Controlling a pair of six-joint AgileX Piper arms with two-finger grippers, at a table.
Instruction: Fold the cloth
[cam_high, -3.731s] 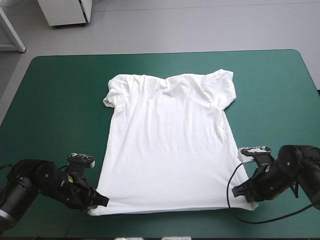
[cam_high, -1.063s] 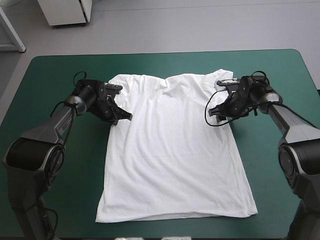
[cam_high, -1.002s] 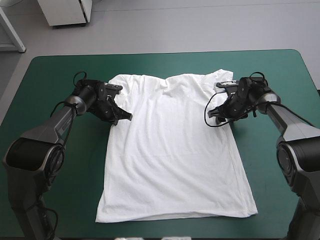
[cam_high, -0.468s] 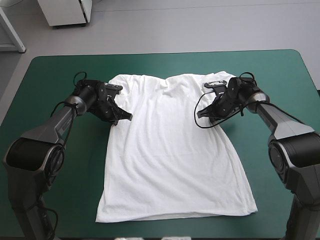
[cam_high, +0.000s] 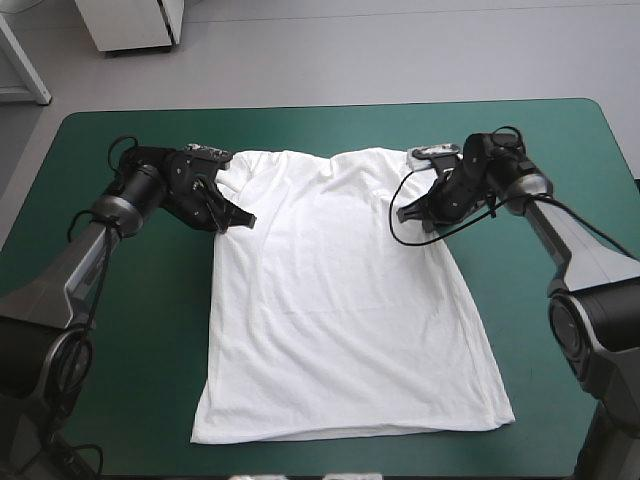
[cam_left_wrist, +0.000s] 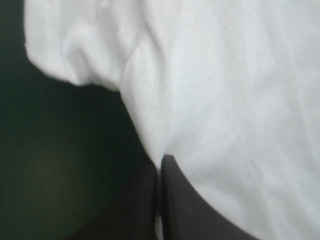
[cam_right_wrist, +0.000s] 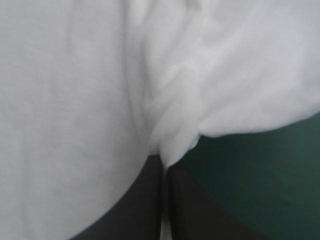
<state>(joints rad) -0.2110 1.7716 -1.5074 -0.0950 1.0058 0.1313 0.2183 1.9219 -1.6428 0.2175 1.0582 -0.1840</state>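
Observation:
The white T-shirt (cam_high: 340, 290) lies spread flat on the teal-green cover, collar toward the far edge and hem toward the near edge. My left gripper (cam_high: 243, 219) is shut on the T-shirt at the armpit under its left sleeve; in the left wrist view the fingers (cam_left_wrist: 172, 200) meet in a point with cloth (cam_left_wrist: 235, 90) pinched at the tip. My right gripper (cam_high: 402, 214) is shut on the T-shirt at the opposite armpit. In the right wrist view a bunched fold (cam_right_wrist: 175, 130) rises from the closed tips. Both sleeves are drawn in under the arms.
Bare teal-green cover (cam_high: 120, 330) runs along both sides of the T-shirt and past the hem. The table's far edge (cam_high: 330, 103) lies just beyond the collar.
Earlier both grippers were at the hem corners; they moved to the armpits. Just before now the right gripper shut on the cloth and shifted inward, and the left arm pulled back with its grip.

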